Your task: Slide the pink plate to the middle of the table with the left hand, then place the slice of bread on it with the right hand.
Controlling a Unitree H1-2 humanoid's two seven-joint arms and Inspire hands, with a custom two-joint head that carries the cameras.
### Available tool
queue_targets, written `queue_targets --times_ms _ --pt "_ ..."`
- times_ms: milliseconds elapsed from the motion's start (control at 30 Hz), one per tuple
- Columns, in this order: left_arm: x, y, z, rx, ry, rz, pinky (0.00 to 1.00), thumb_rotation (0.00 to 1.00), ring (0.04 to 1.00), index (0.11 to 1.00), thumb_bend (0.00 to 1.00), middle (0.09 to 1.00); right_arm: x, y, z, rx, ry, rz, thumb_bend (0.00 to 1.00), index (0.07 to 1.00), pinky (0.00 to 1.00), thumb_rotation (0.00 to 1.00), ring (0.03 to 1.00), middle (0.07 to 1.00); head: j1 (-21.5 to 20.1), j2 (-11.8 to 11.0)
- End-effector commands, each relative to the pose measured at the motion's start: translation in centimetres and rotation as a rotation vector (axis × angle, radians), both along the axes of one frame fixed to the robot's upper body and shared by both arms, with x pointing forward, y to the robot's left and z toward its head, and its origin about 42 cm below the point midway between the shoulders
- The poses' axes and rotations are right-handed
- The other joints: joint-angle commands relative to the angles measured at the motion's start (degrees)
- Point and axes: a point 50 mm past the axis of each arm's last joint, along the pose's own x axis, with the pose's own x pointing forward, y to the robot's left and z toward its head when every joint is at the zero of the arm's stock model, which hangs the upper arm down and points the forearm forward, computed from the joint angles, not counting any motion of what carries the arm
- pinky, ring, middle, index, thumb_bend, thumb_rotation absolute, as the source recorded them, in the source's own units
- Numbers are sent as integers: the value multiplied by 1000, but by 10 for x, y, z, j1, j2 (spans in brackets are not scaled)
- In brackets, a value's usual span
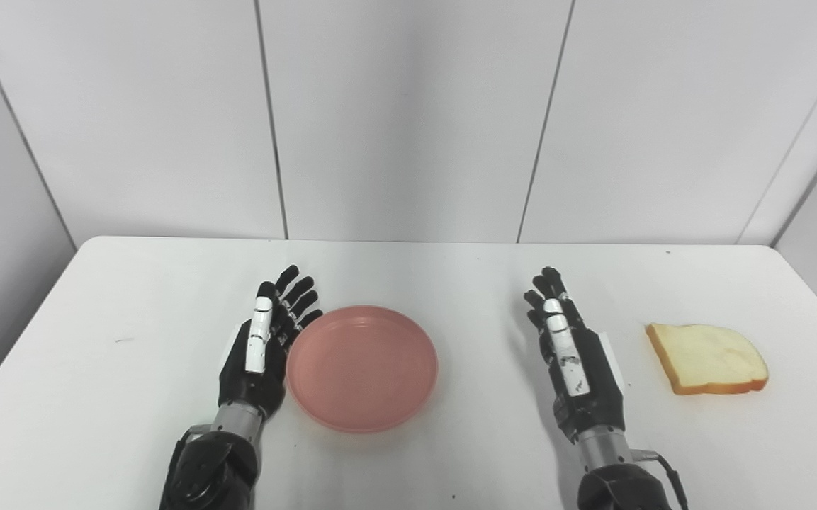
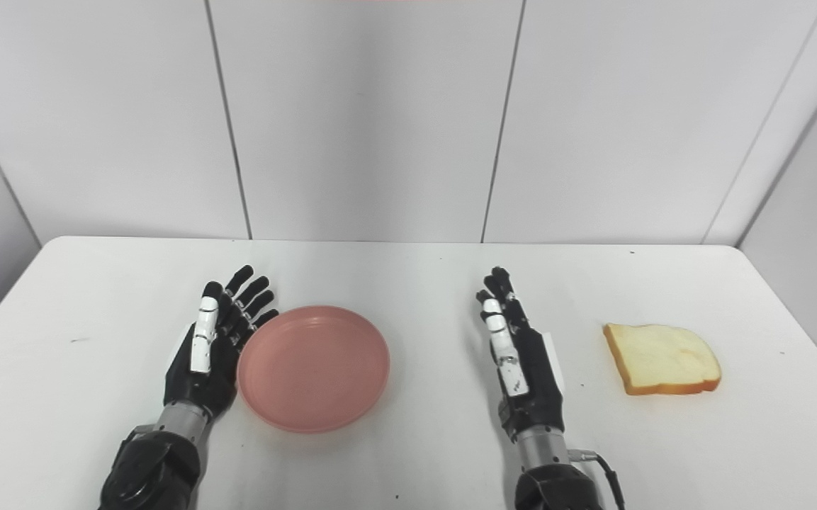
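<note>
A pink plate (image 1: pixel 362 368) lies empty on the white table (image 1: pixel 451 283), a little left of the middle. My left hand (image 1: pixel 266 340) is open, fingers straight, standing on edge against the plate's left rim. A slice of bread (image 1: pixel 707 358) lies flat on the table at the right. My right hand (image 1: pixel 570 354) is open and empty, fingers straight, between the plate and the bread, apart from both. The same shows in the right eye view: plate (image 2: pixel 312 367), bread (image 2: pixel 663 358), left hand (image 2: pixel 213 340), right hand (image 2: pixel 518 354).
White wall panels (image 1: pixel 408 120) stand right behind the table's far edge. The table's left and right edges run close to side walls. Nothing else lies on the table.
</note>
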Motion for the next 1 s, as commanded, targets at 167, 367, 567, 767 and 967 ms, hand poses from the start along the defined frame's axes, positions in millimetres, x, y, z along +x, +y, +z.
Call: queue_targets --times_ms 167,367,567,767,967 --pt "-4 -26 13 -14 -44 -51 879 923 910 890 684 900 5 1 25 0 -84 9 675 956 978 810 940 955 5 -1" --pt "-7 -41 10 -5 -51 -71 867 923 902 887 697 906 4 -5 21 -6 -79 0 666 950 985 816 940 949 9 -10" --pt "-9 -52 7 -3 -46 -75 890 936 895 894 695 899 2 -13 19 -9 -92 7 630 962 998 831 952 960 15 -14" --pt "-8 -61 8 -1 -42 -69 898 924 902 896 691 908 2 -30 23 -15 -108 8 638 966 1000 850 954 963 12 -12" --pt "-1 -72 11 -1 -48 -73 919 943 911 895 690 909 8 -61 44 -32 -167 -14 638 976 999 849 964 972 14 -17"
